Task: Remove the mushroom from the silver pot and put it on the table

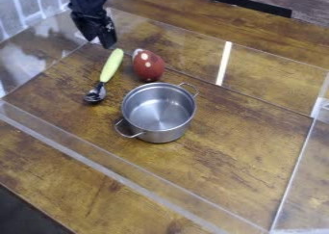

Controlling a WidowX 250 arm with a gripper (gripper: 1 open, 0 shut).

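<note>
The fingers [106,36] are wide and empty; mushroom [149,65] rests on the surface [232,151], so back away gently.

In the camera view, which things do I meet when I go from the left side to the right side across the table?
Gripper, open, at the far left → spoon with a yellow-green handle → red mushroom → silver pot, empty inside. All the objects rest on the table.

All we see is a chunky black gripper [100,33] with stubby dark fingers (rest's cropped off).
</note>
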